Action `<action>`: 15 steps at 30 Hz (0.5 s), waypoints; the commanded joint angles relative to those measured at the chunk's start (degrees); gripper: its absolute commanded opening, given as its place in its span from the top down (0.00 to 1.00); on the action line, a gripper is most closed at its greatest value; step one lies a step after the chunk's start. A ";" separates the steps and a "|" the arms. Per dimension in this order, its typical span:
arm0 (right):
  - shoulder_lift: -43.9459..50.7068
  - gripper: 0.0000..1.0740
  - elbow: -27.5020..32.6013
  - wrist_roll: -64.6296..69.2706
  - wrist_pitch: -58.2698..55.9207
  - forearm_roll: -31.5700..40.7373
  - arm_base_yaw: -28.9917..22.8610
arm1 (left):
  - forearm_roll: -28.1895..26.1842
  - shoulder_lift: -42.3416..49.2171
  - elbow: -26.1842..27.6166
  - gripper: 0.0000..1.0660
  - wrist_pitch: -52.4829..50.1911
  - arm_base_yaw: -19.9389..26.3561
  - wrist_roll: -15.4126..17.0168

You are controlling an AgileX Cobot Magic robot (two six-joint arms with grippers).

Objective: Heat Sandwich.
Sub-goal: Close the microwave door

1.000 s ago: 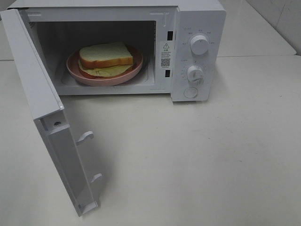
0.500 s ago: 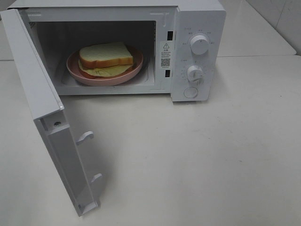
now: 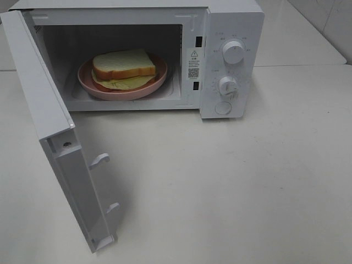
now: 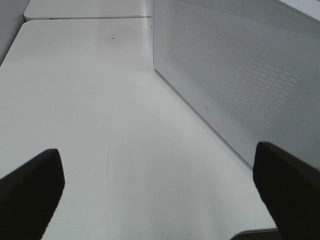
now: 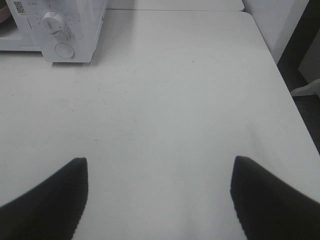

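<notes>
Wrist views: left pincer (image 4: 158, 192), right pincer (image 5: 160, 197) spread wide, empty (table (image 5: 165, 100) below).

The microwave's (image 3: 231, 27) top runs off the far edge of the high view. The sandwich's (image 3: 124, 63) lower slice is hidden under the filling and top slice, and the sandwich covers the plate's (image 3: 124, 94) middle. Print around the knobs (image 3: 233, 52) and on the sticker (image 3: 193, 63) is too small to read. The left gripper (image 4: 157, 152) and right gripper (image 5: 160, 161) show only dark, blurred finger ends, cut off by the picture edges.
</notes>
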State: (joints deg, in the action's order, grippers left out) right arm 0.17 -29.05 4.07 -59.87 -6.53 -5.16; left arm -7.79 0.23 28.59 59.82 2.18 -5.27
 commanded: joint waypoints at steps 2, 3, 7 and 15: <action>1.66 0.29 0.17 -0.57 0.57 0.17 0.46 | -0.17 1.32 -0.29 0.09 -0.52 0.00 0.17; 1.66 0.29 0.17 -0.57 0.57 0.17 0.46 | -0.17 1.32 -0.29 0.09 -0.52 0.00 0.17; 1.66 0.29 0.17 -0.57 0.57 0.17 0.46 | -0.29 1.32 -0.29 0.09 -0.52 0.00 0.17; 1.66 0.29 0.17 -0.57 0.57 0.17 0.46 | 0.06 1.09 -0.29 0.09 -0.52 0.00 0.40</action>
State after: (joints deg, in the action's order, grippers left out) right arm 0.17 -28.93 4.07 -59.87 -6.53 -5.16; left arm -7.79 0.23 28.59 59.82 2.18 -5.27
